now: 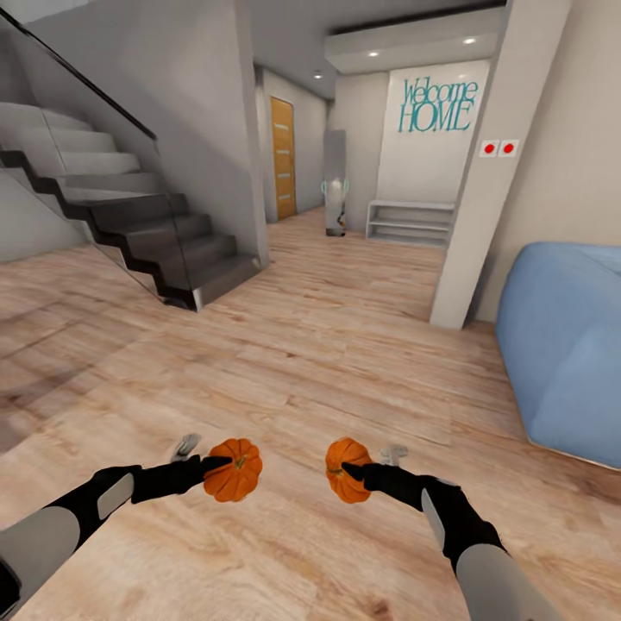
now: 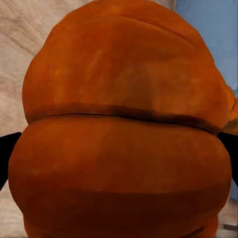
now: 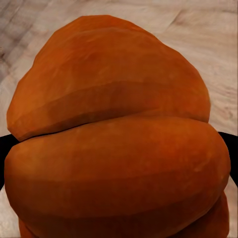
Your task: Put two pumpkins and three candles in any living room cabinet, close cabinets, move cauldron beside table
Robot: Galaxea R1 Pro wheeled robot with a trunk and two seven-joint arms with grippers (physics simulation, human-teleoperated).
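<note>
In the head view I hold two orange ribbed pumpkins above the wooden floor. My left gripper (image 1: 217, 467) is shut on the left pumpkin (image 1: 235, 470), and my right gripper (image 1: 355, 471) is shut on the right pumpkin (image 1: 344, 468). Seen from the left wrist, that pumpkin (image 2: 124, 129) bulges between two black fingers (image 2: 7, 153). Seen from the right wrist, the other pumpkin (image 3: 116, 139) sits the same way between black fingers (image 3: 5, 144). The candles, cabinet, cauldron and table are out of view.
A dark staircase (image 1: 147, 233) with a glass railing rises at the left. A white pillar (image 1: 492, 164) stands right of centre, with a blue beanbag-like seat (image 1: 565, 345) beside it. A hallway with a low white shelf (image 1: 410, 221) and a wooden door (image 1: 283, 155) lies ahead.
</note>
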